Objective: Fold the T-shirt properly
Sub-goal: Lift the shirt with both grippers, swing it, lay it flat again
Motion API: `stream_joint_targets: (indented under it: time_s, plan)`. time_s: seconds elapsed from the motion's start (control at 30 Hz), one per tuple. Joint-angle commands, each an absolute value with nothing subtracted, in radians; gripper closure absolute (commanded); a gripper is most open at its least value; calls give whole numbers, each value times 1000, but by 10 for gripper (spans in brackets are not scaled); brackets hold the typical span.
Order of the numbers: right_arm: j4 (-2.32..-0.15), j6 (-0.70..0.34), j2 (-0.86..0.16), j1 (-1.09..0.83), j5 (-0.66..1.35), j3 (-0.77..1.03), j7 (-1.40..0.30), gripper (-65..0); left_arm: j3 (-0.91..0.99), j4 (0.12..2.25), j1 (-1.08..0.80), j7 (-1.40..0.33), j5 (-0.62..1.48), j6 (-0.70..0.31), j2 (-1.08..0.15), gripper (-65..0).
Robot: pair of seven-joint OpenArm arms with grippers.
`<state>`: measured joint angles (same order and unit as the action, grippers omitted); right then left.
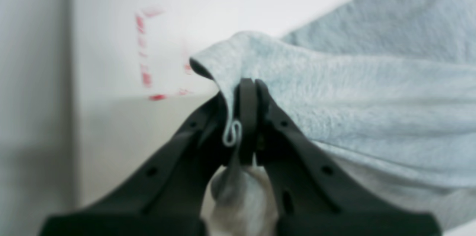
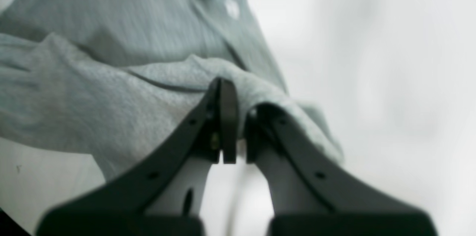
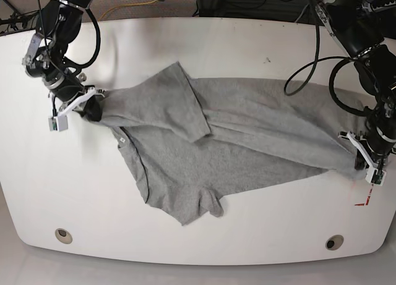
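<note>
While the T-shirt [image 3: 235, 136] lies stretched across the white table [image 3: 62, 186], each end sits in a pincer: left gripper [image 1: 247, 91] clamped tight on a bunched edge, right gripper [image 2: 238, 102] pinched shut on cloth near the collar.

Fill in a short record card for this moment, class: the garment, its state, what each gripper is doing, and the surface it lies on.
garment: grey T-shirt, short-sleeved
state: stretched between both arms, wrinkled, one sleeve flipped over the body, not yet folded
left gripper: shut on the T-shirt edge, near red tape marks
right gripper: shut on the T-shirt by the neck end
surface: white table
</note>
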<state>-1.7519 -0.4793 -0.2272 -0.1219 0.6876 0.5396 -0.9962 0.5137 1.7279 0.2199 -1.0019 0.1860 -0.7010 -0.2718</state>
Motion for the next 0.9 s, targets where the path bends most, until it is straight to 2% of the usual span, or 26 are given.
stream_joint_targets:
  time_s: [0.0, 0.37, 0.87]
  plan:
    - [-1765, -484, -289, -51, 690, 529, -970, 0, 518, 1807, 269, -1036, 194, -698, -288, 0]
    - [-1603, -490, -441, 292, 670, 378, -970, 0, 487, 1833, 484, -1139, 194, -698, -292, 0]
    - [-1363, -490, -590, 871, 670, 124, -970, 0, 403, 1727, 834, -1138, 194, -639, -291, 0]
